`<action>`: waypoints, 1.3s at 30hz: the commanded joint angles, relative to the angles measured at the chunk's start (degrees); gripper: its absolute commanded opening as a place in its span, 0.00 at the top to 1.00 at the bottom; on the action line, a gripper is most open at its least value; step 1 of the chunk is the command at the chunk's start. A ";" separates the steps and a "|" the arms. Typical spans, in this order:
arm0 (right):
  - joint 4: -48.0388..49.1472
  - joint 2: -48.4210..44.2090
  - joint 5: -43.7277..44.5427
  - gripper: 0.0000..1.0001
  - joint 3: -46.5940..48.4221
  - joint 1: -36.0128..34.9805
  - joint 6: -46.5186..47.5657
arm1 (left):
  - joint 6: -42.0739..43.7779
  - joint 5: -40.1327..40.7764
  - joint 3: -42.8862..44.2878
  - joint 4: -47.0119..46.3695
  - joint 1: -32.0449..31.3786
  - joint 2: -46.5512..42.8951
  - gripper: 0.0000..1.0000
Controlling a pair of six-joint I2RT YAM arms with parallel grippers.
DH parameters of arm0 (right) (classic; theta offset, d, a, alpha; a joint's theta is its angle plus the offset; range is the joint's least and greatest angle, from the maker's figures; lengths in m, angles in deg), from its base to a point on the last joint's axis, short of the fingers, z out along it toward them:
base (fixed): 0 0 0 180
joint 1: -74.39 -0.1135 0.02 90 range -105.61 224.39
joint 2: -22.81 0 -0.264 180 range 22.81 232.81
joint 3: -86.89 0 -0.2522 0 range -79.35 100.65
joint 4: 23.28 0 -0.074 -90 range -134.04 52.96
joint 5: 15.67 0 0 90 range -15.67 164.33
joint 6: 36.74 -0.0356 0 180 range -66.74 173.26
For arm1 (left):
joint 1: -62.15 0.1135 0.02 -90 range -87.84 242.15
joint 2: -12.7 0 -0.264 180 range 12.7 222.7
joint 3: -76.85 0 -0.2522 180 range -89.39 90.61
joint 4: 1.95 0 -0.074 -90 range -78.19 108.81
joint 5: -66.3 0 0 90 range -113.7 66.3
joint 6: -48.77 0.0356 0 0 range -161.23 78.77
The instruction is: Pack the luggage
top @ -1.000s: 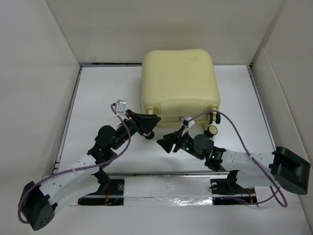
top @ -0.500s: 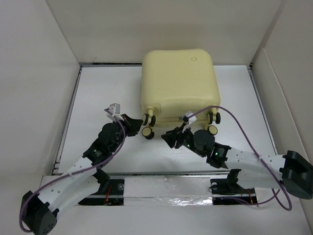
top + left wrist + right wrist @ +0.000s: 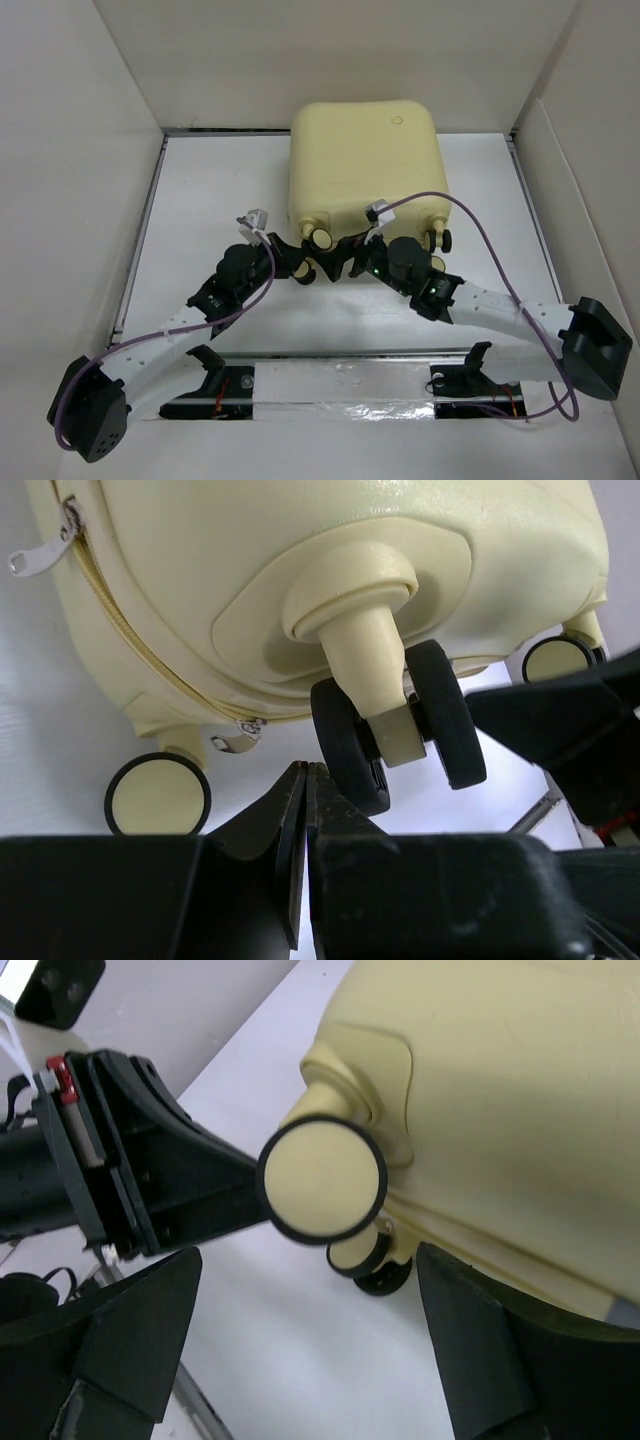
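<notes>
The luggage (image 3: 365,165) is a large pale yellow hard-shell suitcase, lying closed at the back middle of the table with its wheeled end toward the arms. My left gripper (image 3: 292,260) is shut with nothing in it, its tips (image 3: 305,772) just below a black double wheel (image 3: 390,730) on the near-left corner. My right gripper (image 3: 340,258) stands open beside it. Between its fingers (image 3: 140,1330) lies bare table, and a yellow-faced wheel (image 3: 322,1178) sits just beyond the tips. The suitcase's inside is hidden.
White walls box in the table on the left, back and right. The zipper with its metal pull (image 3: 35,555) runs along the suitcase's edge. Two more wheels (image 3: 438,242) sit at the near-right corner. The two grippers are close together, the right one's finger (image 3: 560,720) showing in the left wrist view.
The left gripper closed, drew back, then came forward to the near-left wheels. The right gripper moved up toward the same wheels and opened wide. The suitcase stayed put.
</notes>
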State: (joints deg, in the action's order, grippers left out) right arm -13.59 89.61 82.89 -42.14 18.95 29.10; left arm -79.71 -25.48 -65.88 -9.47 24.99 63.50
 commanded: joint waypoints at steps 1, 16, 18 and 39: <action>0.63 3.75 -3.10 0.03 4.88 1.29 0.79 | -0.54 -5.51 -0.83 -11.06 -0.19 -0.45 1.00; 7.05 14.49 -2.76 0.00 11.12 1.83 -3.34 | -0.98 -9.38 -3.03 -16.34 -0.19 0.70 1.00; 7.58 15.80 -1.97 0.01 11.91 1.83 -3.78 | -0.81 -9.38 -3.03 -15.99 -0.19 0.44 1.00; 7.42 16.43 3.84 0.90 14.03 2.35 -6.35 | 2.00 0.36 -6.45 -5.01 -0.19 -7.47 0.94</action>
State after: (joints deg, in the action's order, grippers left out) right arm -11.74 107.58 81.75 -31.60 20.26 21.16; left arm -78.95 -25.39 -70.91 -13.86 25.95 59.29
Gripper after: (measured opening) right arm 0.644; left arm 0.039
